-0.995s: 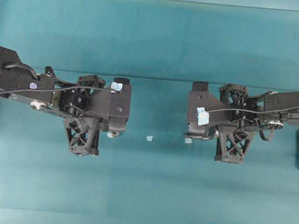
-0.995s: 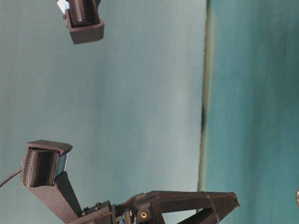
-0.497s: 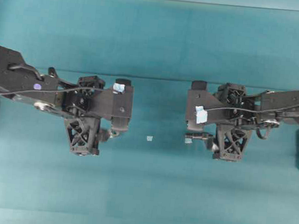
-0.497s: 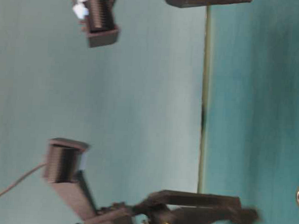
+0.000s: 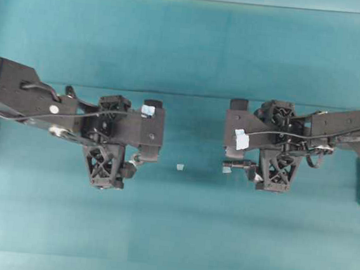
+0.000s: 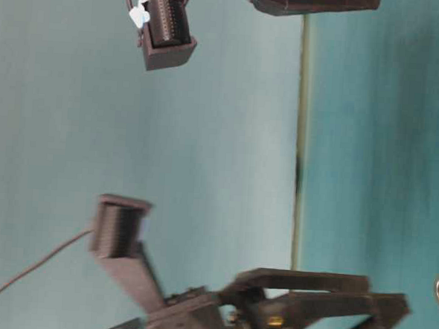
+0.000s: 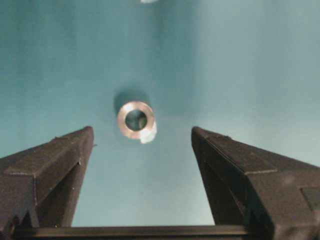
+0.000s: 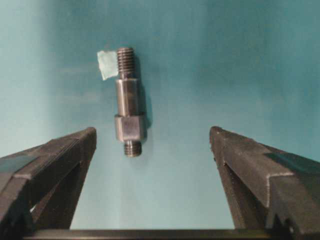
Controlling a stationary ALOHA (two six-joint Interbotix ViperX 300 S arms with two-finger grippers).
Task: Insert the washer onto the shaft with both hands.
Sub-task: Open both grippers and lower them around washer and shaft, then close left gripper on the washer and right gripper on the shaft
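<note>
Washer, the tiny silvery metal ring (image 7: 136, 119), lies flat on our teal table (image 5: 188, 46), at twelve o'clock from our left gripper (image 7: 142, 145), whose black fingers are spread wide. Our right gripper (image 8: 152, 145), equally spread, has the dark stepped metal shaft (image 8: 128, 115) ahead, touching neither finger.

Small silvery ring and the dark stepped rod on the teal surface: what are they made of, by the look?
Small silvery ring: looks like bare metal, probably steel, brushed and fairly bright; its flat face catches light. Dark stepped rod: also metal by the look, duller grey, with cut threads at both ends and a soft sheen along the barrel. The alloy cannot be told.
</note>
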